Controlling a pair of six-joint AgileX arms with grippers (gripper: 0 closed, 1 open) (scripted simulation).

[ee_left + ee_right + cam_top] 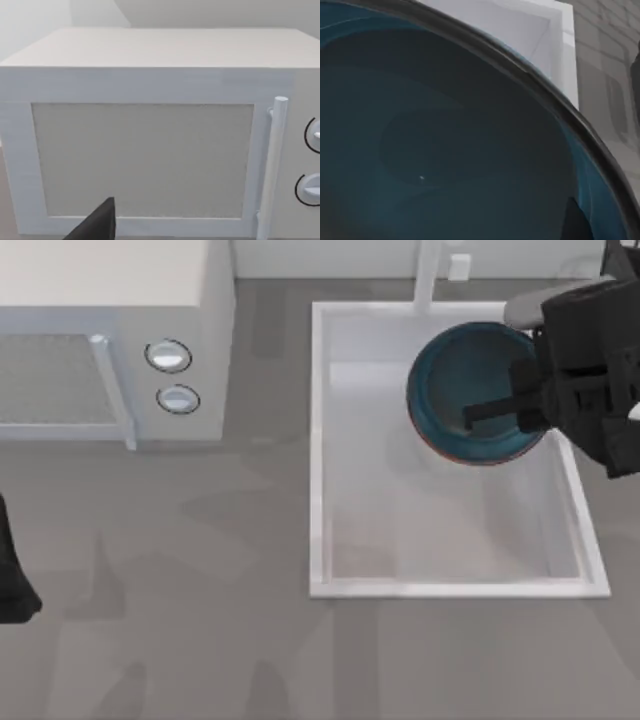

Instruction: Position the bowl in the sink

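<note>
The round, deep teal-blue glazed bowl (470,390) with a thin reddish-brown rim is above the far right corner of the large white rectangular sink (318,460), near the white faucet post (427,275); the right gripper (515,405) reaches over the sink's right rim and has one dark finger lying across the inside of the bowl, so I judge that the claw is closed narrow on the bowl's right wall and holds it. In the right wrist view the dark inside of the bowl (445,150) is very close to the camera, with a white corner of the sink (565,45) behind it.

I judge the task as almost finished; the bowl is already inside the outline of the sink, but it seems to hang tilted above the floor of the basin and not to rest on it, though I cannot be sure of its height. What is left, as I think, is to lower it, to let it go and to take the arm away.

The floor of the sink looks bare, so nothing stands under the bowl; only the faucet post and the raised rim are close to the gripper. The white microwave (110,340) with two round knobs stands at the far left of the worktop, well apart from the sink. The left arm is parked at the left edge of the worktop; a dark finger (97,225) of it shows before the microwave door (145,160), and I cannot tell whether its claw is wide or narrow.
</note>
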